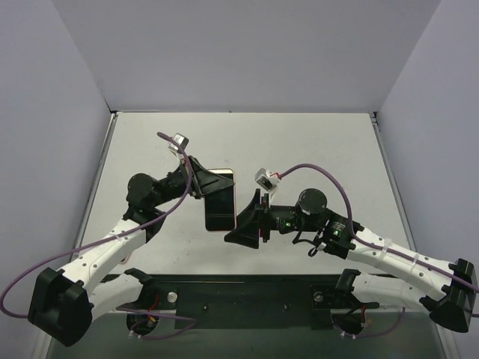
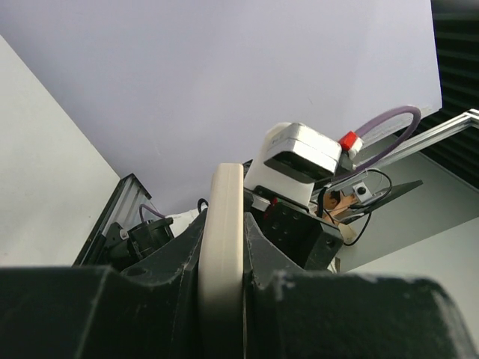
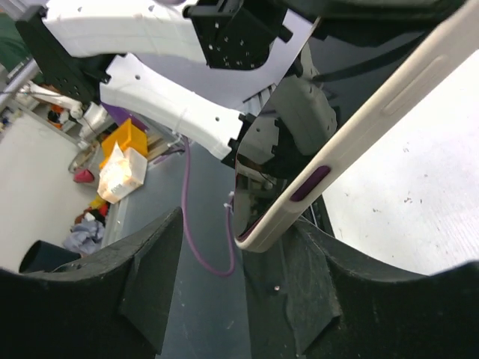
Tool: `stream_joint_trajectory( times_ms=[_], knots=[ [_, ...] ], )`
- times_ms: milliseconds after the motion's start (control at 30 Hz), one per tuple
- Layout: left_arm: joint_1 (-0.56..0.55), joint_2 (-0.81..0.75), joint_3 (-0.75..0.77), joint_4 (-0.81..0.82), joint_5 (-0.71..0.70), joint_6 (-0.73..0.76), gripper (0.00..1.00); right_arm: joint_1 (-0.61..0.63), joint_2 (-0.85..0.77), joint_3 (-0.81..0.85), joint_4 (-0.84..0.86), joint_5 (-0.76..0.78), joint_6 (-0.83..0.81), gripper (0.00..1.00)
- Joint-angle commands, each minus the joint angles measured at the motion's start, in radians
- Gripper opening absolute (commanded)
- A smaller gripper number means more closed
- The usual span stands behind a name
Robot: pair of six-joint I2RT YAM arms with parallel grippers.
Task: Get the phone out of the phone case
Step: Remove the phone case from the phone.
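The phone (image 1: 221,208), dark screen up, sits in a cream case (image 1: 221,174) and is held above the table. My left gripper (image 1: 204,184) is shut on the case's upper left end. In the left wrist view the case's cream edge (image 2: 222,247) is clamped between the gripper's (image 2: 222,224) black fingers. My right gripper (image 1: 242,216) is open at the phone's lower right corner. In the right wrist view the case (image 3: 352,134), with a purple side button (image 3: 310,183), runs diagonally. Its corner lies between the open gripper's (image 3: 239,224) fingers, close to the right finger (image 3: 322,292).
The white table (image 1: 314,142) is walled on three sides by grey panels. A black base rail (image 1: 239,299) runs along the near edge. The right arm's white wrist camera (image 2: 299,153) and purple cable (image 2: 385,123) show close behind the case in the left wrist view.
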Motion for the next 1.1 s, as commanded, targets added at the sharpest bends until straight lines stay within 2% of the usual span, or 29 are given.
stream_joint_trajectory(
  times_ms=[0,100,200,300,567,867,967,1033,1067],
  knots=[
    [0.006,-0.035,0.044,0.061,0.002,0.009,0.0,-0.048,0.019,-0.014,0.191,-0.1,0.098,0.49],
    [0.006,-0.033,0.05,0.064,0.019,0.001,0.0,-0.073,0.033,-0.014,0.196,-0.121,0.101,0.46],
    [0.006,-0.029,0.055,0.078,0.03,-0.017,0.0,-0.077,0.044,-0.005,0.205,-0.154,0.099,0.38],
    [0.006,-0.023,0.064,0.078,0.047,-0.026,0.0,-0.074,0.062,0.004,0.214,-0.219,0.099,0.37],
    [0.013,-0.004,0.064,0.108,0.062,-0.058,0.0,-0.074,0.062,0.004,0.179,-0.23,0.064,0.36],
    [0.012,0.017,0.058,0.171,0.06,-0.14,0.0,-0.065,0.059,0.017,0.096,-0.143,-0.019,0.17],
    [0.012,0.029,0.055,0.183,0.071,-0.179,0.0,-0.036,0.049,0.035,-0.005,-0.094,-0.141,0.0],
    [0.01,0.046,0.047,0.231,0.084,-0.225,0.0,0.004,0.026,0.044,-0.081,0.009,-0.248,0.0],
    [0.007,0.051,0.037,0.283,0.087,-0.244,0.0,0.024,0.007,0.05,-0.115,0.121,-0.299,0.0]
  ],
)
